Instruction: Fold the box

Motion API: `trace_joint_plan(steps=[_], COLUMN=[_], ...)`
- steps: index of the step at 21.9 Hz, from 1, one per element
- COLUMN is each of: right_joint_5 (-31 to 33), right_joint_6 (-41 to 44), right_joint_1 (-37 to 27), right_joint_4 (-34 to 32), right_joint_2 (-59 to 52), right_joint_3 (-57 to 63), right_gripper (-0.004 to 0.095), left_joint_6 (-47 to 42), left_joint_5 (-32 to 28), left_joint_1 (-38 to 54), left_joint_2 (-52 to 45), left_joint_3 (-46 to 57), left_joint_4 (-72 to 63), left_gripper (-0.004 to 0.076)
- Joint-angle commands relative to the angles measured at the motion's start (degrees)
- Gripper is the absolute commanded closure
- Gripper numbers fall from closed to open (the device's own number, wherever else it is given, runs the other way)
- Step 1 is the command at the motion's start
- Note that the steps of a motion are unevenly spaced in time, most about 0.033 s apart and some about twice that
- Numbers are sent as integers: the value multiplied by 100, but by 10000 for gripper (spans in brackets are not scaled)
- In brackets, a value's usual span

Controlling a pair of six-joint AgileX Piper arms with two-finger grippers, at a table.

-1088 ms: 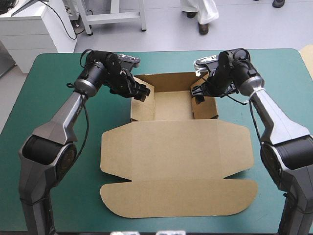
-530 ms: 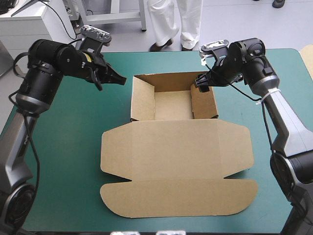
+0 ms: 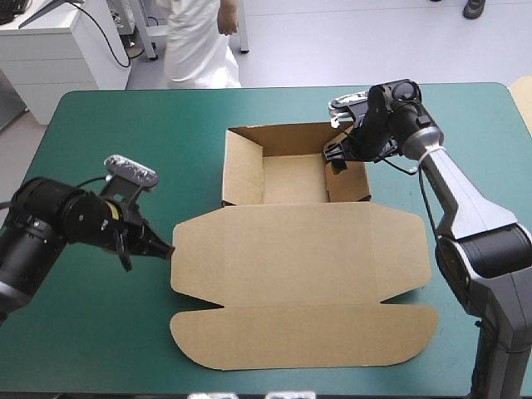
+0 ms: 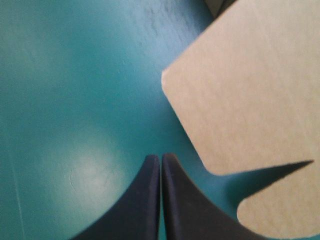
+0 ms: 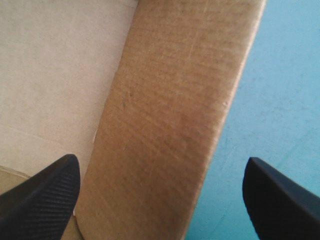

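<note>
Seen from high, shows the box [image 3: 299,274] mid-table on the teal-green cover [image 3: 108,332] — tray walls raised, lid flat. Left wrist: finds the left gripper [image 4: 160,157] pressed together beside the lid's corner, well above it. Right wrist: finds the right gripper [image 5: 160,165] spread wide — straddling the tray's right wall.

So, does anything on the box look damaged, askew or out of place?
Nothing stands out. The box looks undamaged: its tray walls stand raised, the lid lies flat. The right end effector is open around the right wall; the left end effector, shut, sits beside the lid's corner.
</note>
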Motion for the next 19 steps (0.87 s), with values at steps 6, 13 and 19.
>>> trace_joint_plan(steps=[6,13,19], right_joint_5=[2,2,2], right_joint_6=[-1,-82,-288], right_joint_1=[-77,-77,-184], right_joint_4=[91,239,-39], right_joint_2=[126,160,160], right_joint_3=[-162,-162,-453], right_gripper=[176,851,929], left_joint_6=[-505,-617,-617], left_joint_5=[-288,-303,-294], left_joint_1=[-25,-25,-25], left_joint_2=[-1288,-1884,-2032], left_joint_3=[1453,1526,1526], left_joint_4=[-13,-13,-13], left_gripper=[731,731,731])
